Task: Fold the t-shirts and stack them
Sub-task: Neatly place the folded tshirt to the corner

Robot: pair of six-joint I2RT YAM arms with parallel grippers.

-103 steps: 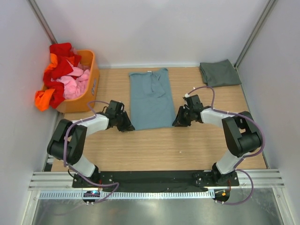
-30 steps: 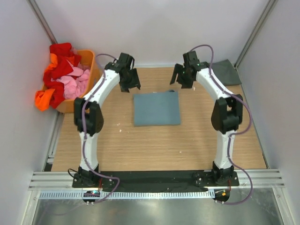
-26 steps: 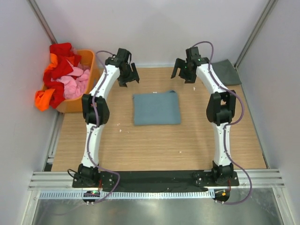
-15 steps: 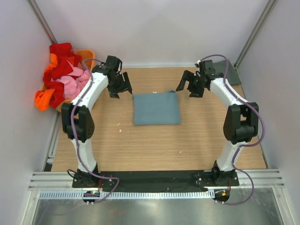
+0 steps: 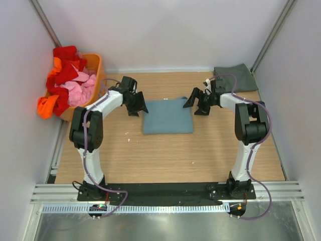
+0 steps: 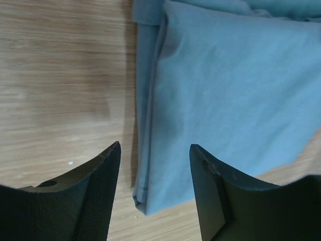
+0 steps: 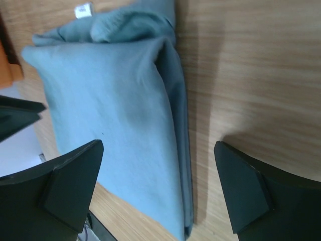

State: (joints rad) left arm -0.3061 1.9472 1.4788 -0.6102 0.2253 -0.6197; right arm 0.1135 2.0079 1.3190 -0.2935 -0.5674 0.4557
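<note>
In top cam alone: folded grey-green tee (image 5: 234,78), well apart from blue tee (image 5: 167,116).

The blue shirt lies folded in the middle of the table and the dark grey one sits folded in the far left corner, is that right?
Not quite. The dark grey shirt sits folded in the far right corner, not the left, as the top external view shows. The blue shirt is indeed folded in the middle.

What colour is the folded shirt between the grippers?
The folded shirt is muted blue-teal; left wrist view.
</note>
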